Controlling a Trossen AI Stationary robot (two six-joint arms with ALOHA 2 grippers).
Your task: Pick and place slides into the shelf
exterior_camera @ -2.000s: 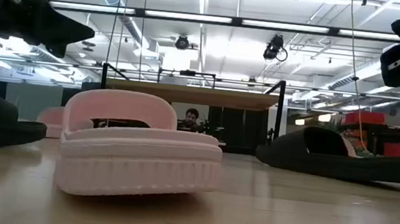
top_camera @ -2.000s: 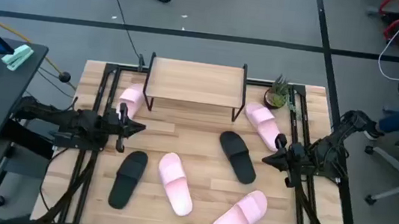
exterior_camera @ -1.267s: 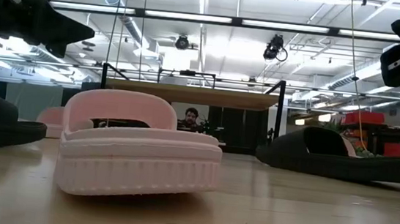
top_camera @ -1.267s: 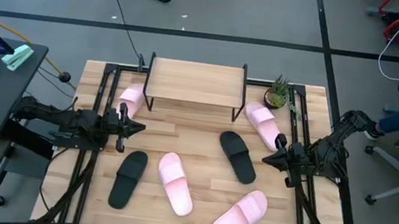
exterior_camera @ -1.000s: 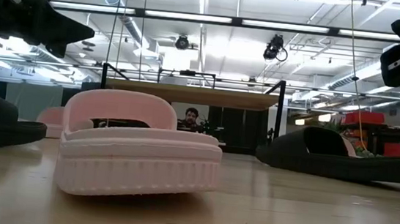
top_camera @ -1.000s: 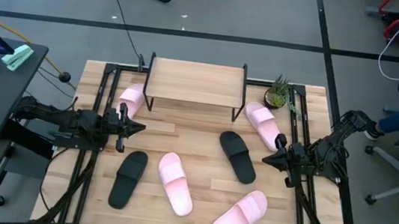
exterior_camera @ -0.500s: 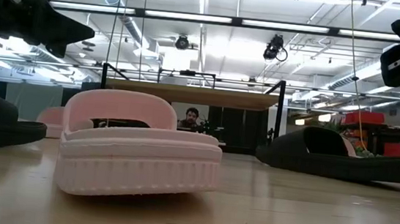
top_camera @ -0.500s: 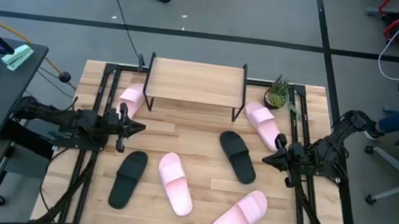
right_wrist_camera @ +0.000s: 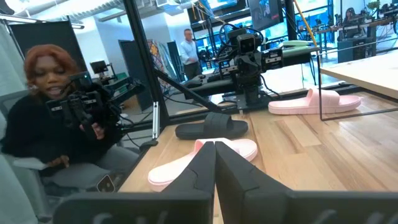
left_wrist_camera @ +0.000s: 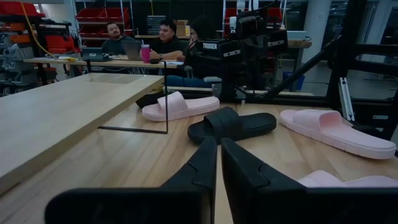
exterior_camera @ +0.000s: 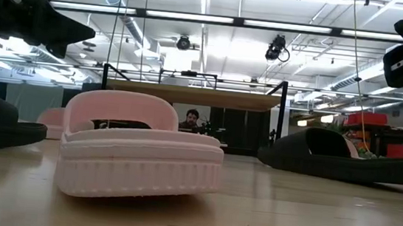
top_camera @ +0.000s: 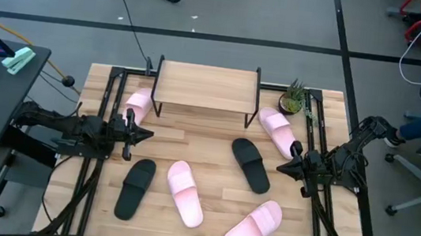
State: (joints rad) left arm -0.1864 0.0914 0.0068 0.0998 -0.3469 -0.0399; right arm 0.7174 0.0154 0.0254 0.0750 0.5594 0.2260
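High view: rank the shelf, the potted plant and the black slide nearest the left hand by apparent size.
1. Shelf, clearly largest.
2. Black slide near the left hand.
3. Potted plant, smallest.

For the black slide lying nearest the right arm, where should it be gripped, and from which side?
Grip the black slide by its wide strap, coming down from above with one finger slipped under the arch. It lies sole-down and flat, so the raised strap is the only part standing proud of the table. The right end effector, fingers shut, is beside it.
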